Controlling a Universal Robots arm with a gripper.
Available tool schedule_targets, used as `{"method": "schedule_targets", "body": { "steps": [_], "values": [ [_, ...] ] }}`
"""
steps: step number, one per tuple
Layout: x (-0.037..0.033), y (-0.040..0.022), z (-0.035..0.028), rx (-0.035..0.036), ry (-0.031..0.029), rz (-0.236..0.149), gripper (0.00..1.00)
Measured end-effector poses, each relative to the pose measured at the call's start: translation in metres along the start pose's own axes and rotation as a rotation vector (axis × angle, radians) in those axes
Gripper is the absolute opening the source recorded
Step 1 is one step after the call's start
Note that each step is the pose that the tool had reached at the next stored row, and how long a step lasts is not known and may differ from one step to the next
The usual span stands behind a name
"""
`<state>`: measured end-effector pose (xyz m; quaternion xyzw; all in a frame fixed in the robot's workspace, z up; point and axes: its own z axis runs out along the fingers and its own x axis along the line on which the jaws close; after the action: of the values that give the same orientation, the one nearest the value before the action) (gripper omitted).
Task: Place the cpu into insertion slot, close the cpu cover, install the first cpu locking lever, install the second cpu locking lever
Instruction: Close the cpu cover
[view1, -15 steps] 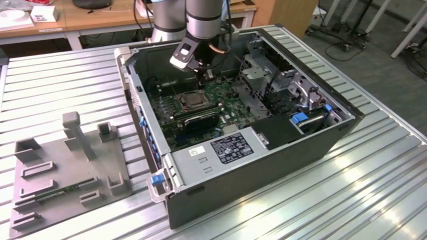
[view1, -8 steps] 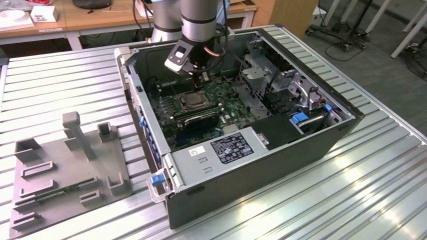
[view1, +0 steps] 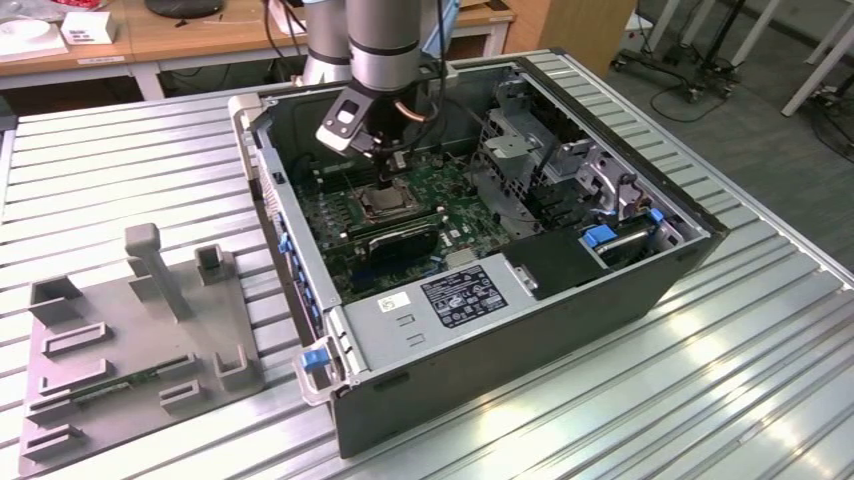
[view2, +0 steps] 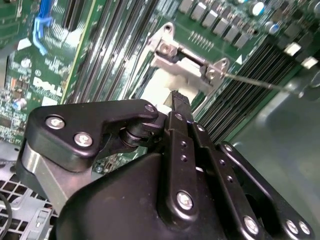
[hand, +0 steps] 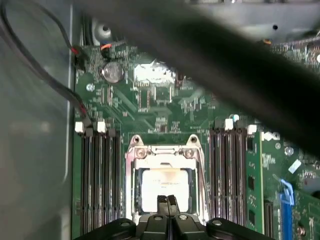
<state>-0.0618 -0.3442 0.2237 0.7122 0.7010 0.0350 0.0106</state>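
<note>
In the upper middle of the exterior view, my black gripper (view1: 387, 183), fingers closed together on nothing, presses the thin silvery frame cpu cover (hand: 162, 154) flat, I judge.

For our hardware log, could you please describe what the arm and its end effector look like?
The arm is a silver-grey cylindrical tube with a small pale box mounted at its wrist. The end effector is black: flat jointed link bars fastened with silver screws, tapering to two slim fingers.
</note>
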Motion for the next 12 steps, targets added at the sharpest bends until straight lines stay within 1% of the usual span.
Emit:
{"method": "schedule_targets", "body": {
  "steps": [2, 8, 12],
  "values": [
    [0.0, -0.0015, 0.0002, 0.0, 0.0, 0.0, 0.11],
    [-0.0001, -0.0017, 0.0002, 0.0, 0.0, 0.0, 0.11],
    [-0.0001, -0.0018, 0.0002, 0.0016, -0.0002, 0.0, 0.11]
  ]
}}
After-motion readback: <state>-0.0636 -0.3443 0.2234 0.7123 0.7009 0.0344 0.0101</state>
